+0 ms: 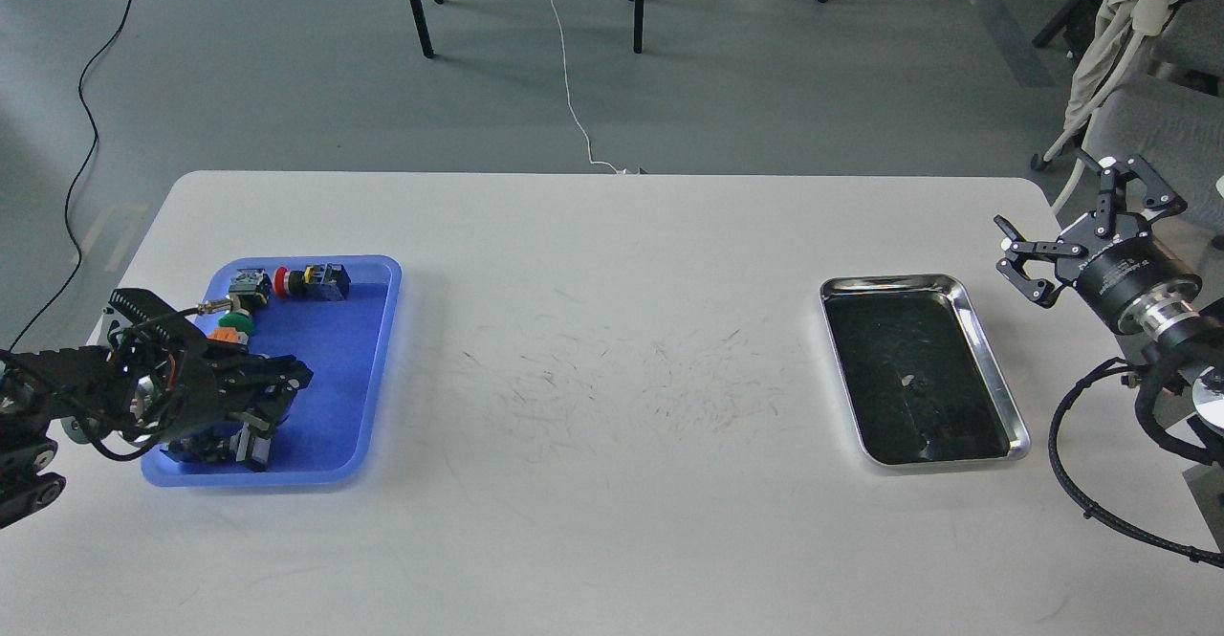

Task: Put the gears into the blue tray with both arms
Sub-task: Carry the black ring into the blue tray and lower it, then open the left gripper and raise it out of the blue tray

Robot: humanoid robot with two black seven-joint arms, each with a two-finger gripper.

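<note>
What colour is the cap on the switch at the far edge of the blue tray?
Red, on the switch in the blue tray; clearest in the head view.

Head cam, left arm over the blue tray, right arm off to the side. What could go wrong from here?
1. The left gripper hangs low over the blue tray, close to the switches; moving it may knock them or shift the tray.
2. The gears are hard to make out against the dark floor of the silver tray, so a pick may miss.
3. The right gripper, jaws open, sits past the table's right edge, so its cables could snag there.
</note>
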